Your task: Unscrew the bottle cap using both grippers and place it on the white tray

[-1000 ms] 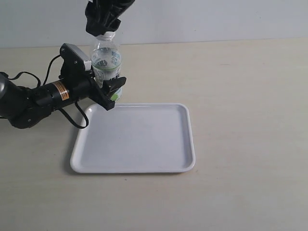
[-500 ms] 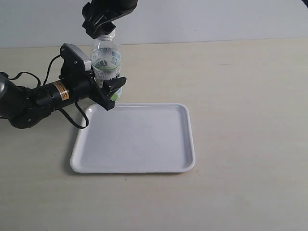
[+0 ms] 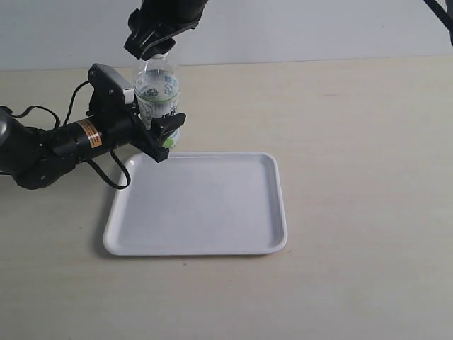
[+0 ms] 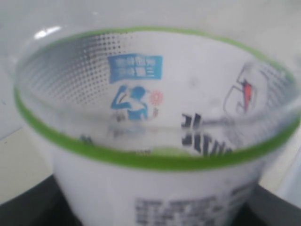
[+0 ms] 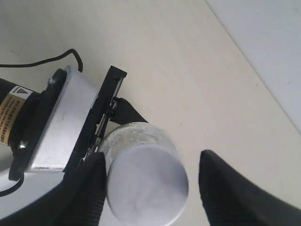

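Barely begun. Holding the bottle upright just beside the white tray, left gripper clamped round its label. Straddling the bottle cap, still on the neck, right gripper spread apart. Left to do: gripping, unscrewing, carrying to tray.

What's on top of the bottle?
Its white bottle cap, between the fingers of the right gripper. In the exterior view that gripper mostly hides the cap atop the bottle.
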`<state>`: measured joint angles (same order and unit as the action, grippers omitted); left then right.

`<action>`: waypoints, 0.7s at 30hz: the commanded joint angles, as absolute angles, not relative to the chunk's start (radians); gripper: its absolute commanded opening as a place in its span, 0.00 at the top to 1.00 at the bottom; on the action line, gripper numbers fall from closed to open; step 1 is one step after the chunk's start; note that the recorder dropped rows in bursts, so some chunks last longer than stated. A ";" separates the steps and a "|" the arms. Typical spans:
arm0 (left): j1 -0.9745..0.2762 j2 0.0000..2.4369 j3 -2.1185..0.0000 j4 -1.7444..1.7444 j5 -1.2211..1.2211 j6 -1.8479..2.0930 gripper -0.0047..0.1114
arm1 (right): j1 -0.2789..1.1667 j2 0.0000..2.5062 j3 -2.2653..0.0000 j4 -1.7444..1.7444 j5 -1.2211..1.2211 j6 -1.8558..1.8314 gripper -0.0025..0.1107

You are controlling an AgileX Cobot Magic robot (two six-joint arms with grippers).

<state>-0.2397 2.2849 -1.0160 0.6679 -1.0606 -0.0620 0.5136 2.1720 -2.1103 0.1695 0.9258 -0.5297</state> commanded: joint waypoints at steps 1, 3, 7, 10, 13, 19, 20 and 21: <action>-0.241 2.278 -1.015 0.678 -1.056 -0.061 0.96 | 0.513 2.165 -2.112 0.164 0.910 -0.526 0.57; -0.241 2.278 -1.015 0.678 -1.056 -0.061 0.96 | 0.513 2.165 -2.112 0.164 0.910 -0.526 0.62; -0.241 2.278 -1.015 0.678 -1.056 -0.061 0.96 | 0.513 2.165 -2.112 0.164 0.926 -0.526 0.48; -0.241 2.278 -1.015 0.678 -1.056 -0.061 0.96 | 0.513 2.165 -2.112 0.164 0.934 -0.526 0.37; -0.241 2.278 -1.015 0.678 -1.056 -0.061 0.96 | 0.513 2.165 -2.112 0.164 0.934 -0.526 0.41; -0.241 2.278 -1.015 0.678 -1.056 -0.061 0.96 | 0.513 2.165 -2.112 0.169 0.934 -0.521 0.47; -0.241 2.278 -1.015 0.678 -1.056 -0.061 0.96 | 0.513 2.165 -2.112 0.169 0.934 -0.521 0.47; -0.241 2.278 -1.015 0.678 -1.056 -0.061 0.96 | 0.513 2.165 -2.112 0.169 0.934 -0.519 0.47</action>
